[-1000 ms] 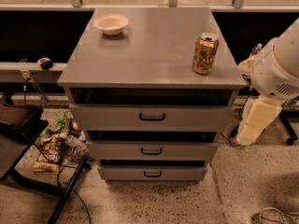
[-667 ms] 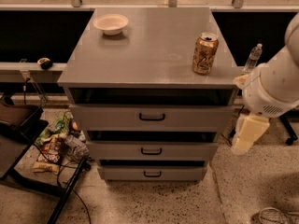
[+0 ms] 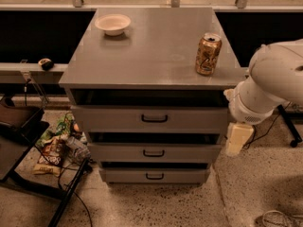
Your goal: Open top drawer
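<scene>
Top drawer (image 3: 109,119) looks shut, handle (image 3: 154,118) untouched. Gripper (image 3: 236,139) hangs off the cabinet's right side, fully open. Reach, grab and pull all left.

No text can be read. The gold can (image 3: 208,54), above and left of the gripper (image 3: 235,144) hanging at the right end of the top drawer (image 3: 109,119), bears illegible markings.

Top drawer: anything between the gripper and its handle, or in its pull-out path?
Nothing visible. The gripper hangs off the cabinet's right front corner, right of the top drawer; its handle faces open space. Floor clutter lies left of the path.
</scene>
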Tool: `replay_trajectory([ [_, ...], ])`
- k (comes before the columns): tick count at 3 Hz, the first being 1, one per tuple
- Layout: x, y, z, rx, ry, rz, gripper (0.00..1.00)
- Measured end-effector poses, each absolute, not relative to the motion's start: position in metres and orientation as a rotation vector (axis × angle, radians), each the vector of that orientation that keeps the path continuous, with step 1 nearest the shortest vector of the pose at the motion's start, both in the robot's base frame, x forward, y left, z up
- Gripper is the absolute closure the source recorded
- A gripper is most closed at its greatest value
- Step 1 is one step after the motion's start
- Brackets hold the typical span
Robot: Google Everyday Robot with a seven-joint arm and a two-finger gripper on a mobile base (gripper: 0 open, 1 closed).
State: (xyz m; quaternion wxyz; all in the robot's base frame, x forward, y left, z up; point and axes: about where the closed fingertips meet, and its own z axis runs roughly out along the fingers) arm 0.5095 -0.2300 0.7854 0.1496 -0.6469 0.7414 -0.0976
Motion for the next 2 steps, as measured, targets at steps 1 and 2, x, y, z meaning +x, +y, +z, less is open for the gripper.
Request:
replay_trajectory([
  [1,0.533,-0.235,0.764,-1.917,2.146,-0.280,0.00],
  [2,0.552,-0.239,0.745,-1.951,2.170,-0.267,0.00],
])
